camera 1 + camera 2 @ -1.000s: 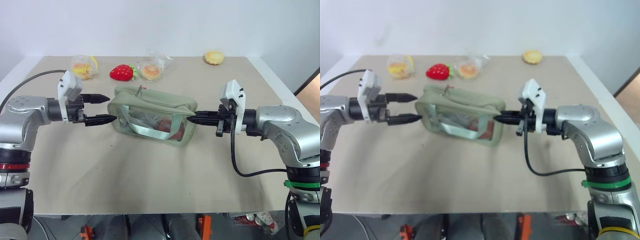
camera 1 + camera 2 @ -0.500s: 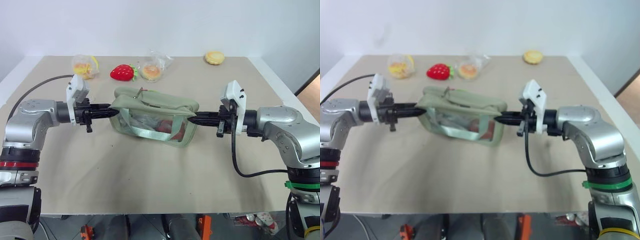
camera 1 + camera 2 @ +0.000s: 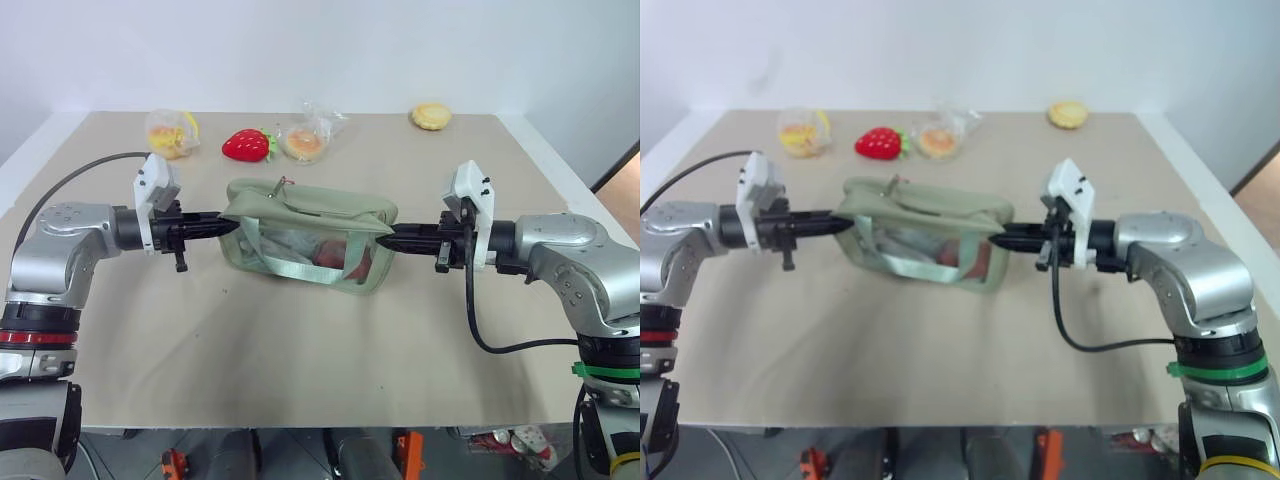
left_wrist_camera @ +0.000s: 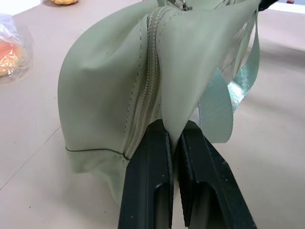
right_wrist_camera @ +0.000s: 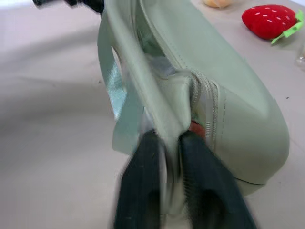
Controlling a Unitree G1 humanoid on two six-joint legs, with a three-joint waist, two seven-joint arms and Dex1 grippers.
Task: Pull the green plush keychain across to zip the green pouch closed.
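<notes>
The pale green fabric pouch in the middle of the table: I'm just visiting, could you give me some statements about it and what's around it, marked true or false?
1. The left gripper is clamped on fabric at one end of the pale sage-green fabric pouch. True.
2. The red plush strawberry lies inside the pouch. False: it lies on the beige table, behind the pouch.
3. The right gripper is at the pouch's other end, with fabric between its fingers. True.
4. The pouch is solid cloth all round. False: a clear side panel shows things inside.
5. A person's hand holds the pouch's light green strap. False: the strap hangs loose against the pouch's side.
</notes>
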